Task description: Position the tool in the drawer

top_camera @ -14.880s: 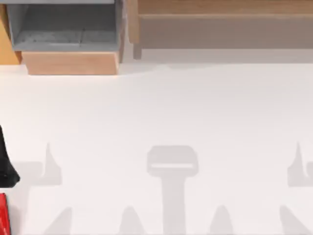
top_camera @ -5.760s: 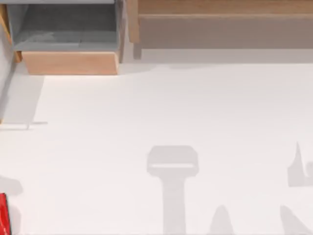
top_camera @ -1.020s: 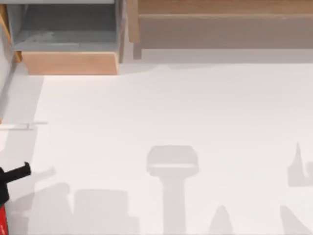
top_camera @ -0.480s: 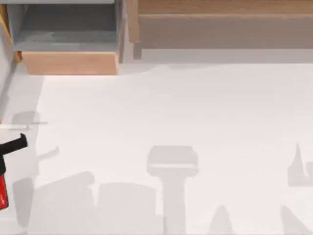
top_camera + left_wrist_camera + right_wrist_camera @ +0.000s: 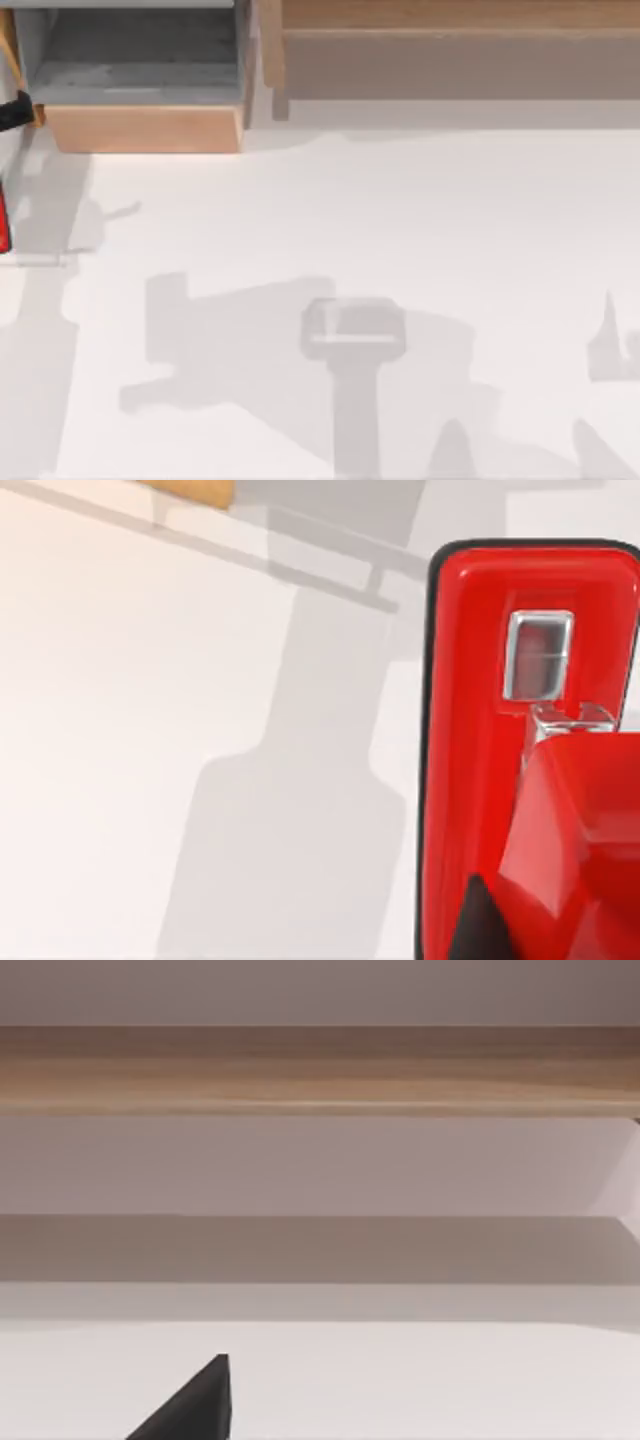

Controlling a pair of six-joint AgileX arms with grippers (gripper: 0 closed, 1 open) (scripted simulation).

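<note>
Right wrist view: wide brown wooden unit (image 5: 320,1070) runs straight across, a tan rail with a paler recessed band beneath it. Below that, a shadowed strip, then the white table (image 5: 420,1380). One dark pointed fingertip (image 5: 195,1405) juts in over the table (right gripper's own, by its closeness), touching nothing.

AgileX twin-arm rig, seen from its wrist cameras: the right arm's matte black wedge-shaped fingertip (image 5: 195,1405) juts into the right wrist view at about 7 o'clock, flat-faced, with one straight vertical edge and one long sloping edge. In the left wrist view, the left arm's dark, narrow pointed fingertip (image 5: 480,925) rises at about 5 o'clock, tapering to a sharp apex, its surface dull and unmarked.
</note>
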